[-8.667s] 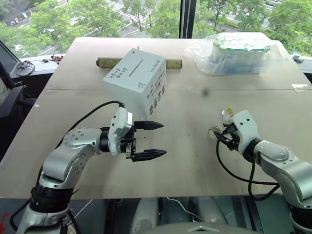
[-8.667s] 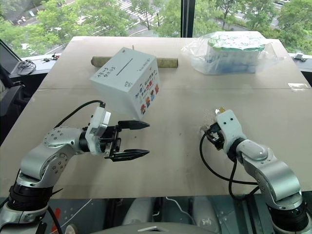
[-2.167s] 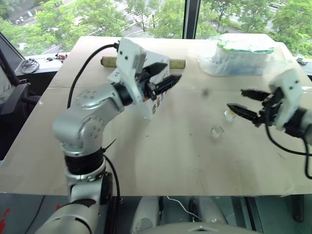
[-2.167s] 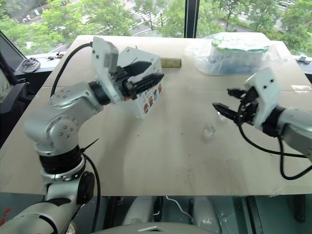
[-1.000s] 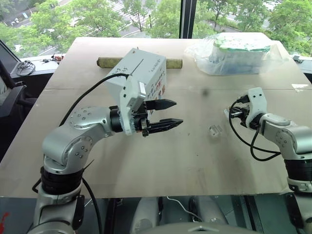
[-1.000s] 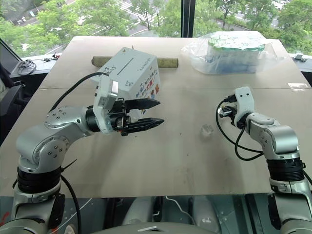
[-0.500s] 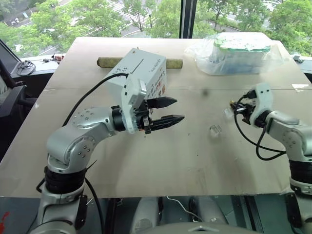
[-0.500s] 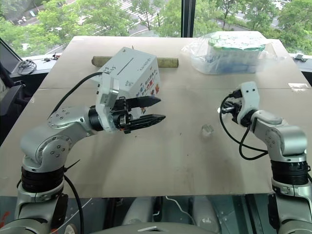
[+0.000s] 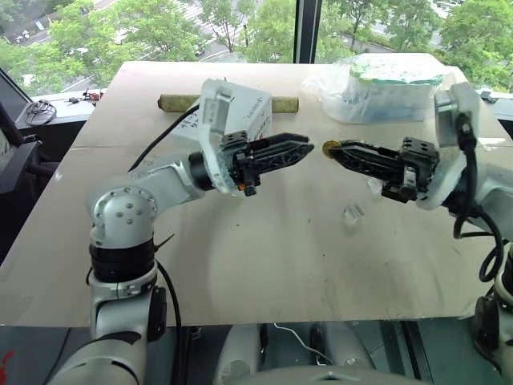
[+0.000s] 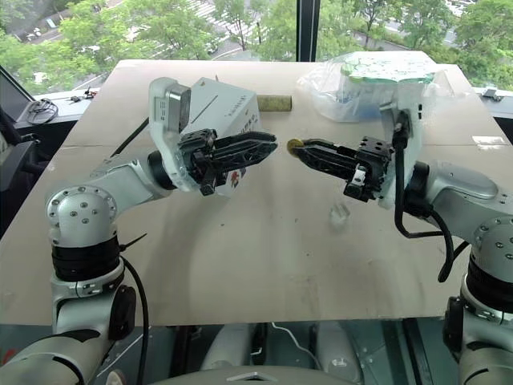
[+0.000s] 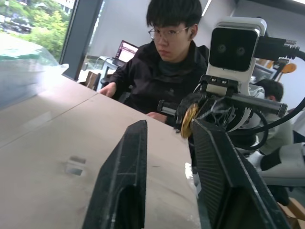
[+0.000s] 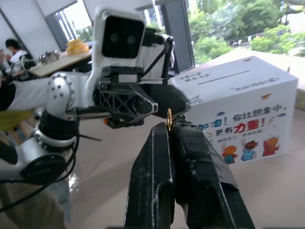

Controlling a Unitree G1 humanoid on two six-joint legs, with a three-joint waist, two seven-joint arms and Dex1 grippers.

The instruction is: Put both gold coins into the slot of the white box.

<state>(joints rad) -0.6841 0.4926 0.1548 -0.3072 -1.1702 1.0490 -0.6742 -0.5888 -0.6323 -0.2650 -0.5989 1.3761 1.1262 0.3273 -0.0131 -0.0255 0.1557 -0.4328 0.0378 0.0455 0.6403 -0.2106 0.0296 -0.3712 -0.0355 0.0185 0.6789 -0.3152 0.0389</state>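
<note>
The gold coin looked thin, stiff, light and slick, so I judged it safest pinched by its flat faces near the rim. My right hand was clamped shut on it, the disc standing out past the fingertips, raised above the tabletop. My left hand, fingers partly apart and holding nothing, pointed at it from just beside. The white box with its slot sat behind my left hand.
</note>
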